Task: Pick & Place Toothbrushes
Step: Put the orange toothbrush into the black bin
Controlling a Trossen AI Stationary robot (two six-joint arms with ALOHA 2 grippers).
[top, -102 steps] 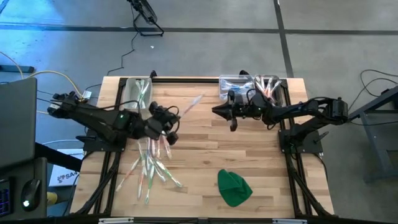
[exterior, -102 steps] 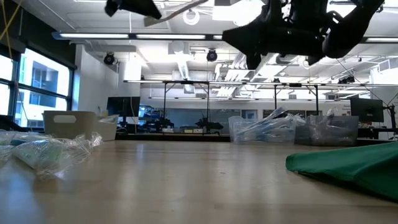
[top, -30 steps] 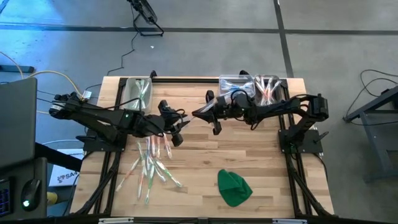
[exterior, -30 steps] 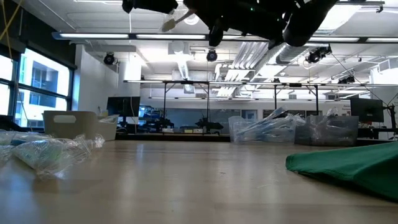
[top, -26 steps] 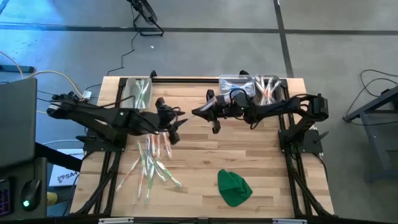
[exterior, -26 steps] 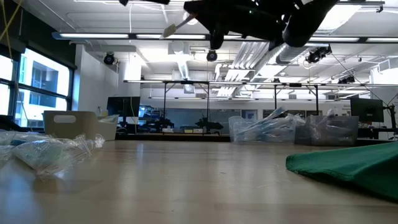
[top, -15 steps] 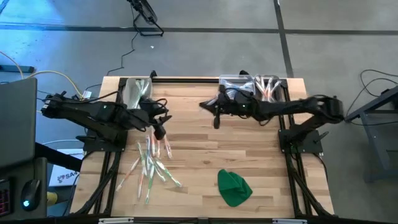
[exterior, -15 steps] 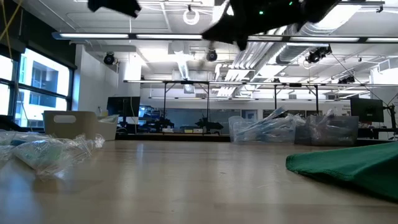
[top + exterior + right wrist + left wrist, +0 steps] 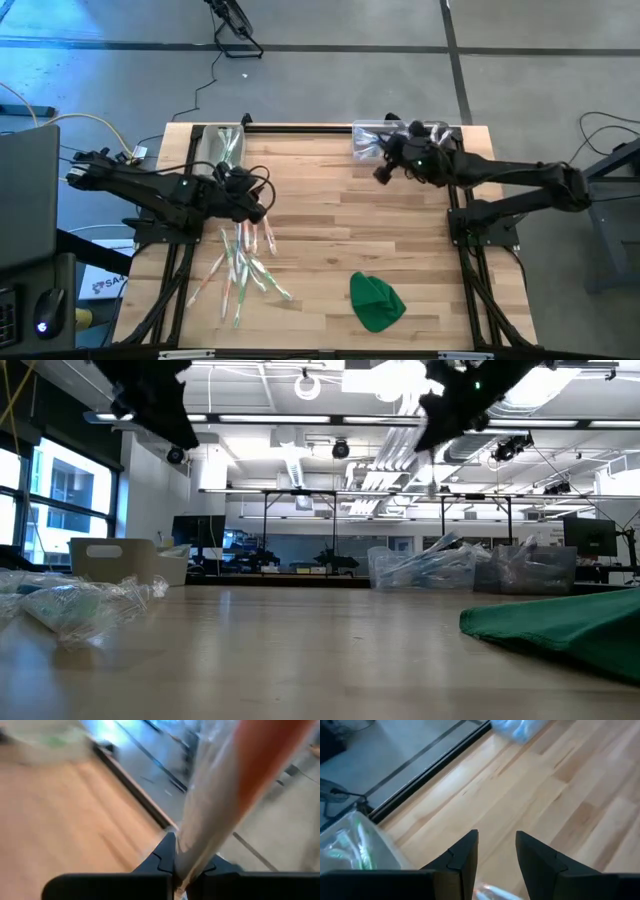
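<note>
While the right gripper (image 9: 381,174) hung near the upper right of the high view, just beside the clear bins (image 9: 372,137) at the table's far edge, its fingers (image 9: 165,855) were clamped on one wrapped toothbrush (image 9: 225,785), which rose from between them in the right wrist view (orange handle, clear wrap). That grip low on the handle probably left the long end free to tip into a bin. The left gripper (image 9: 496,854) stood left of centre in the high view, its fingers parted and holding nothing, directly above the loose toothbrushes (image 9: 243,262) fanned across the lower-left boards. A sliver of wrap (image 9: 490,893) showed just below its fingertips, apart from them. I judged it poised for the next pick.
</note>
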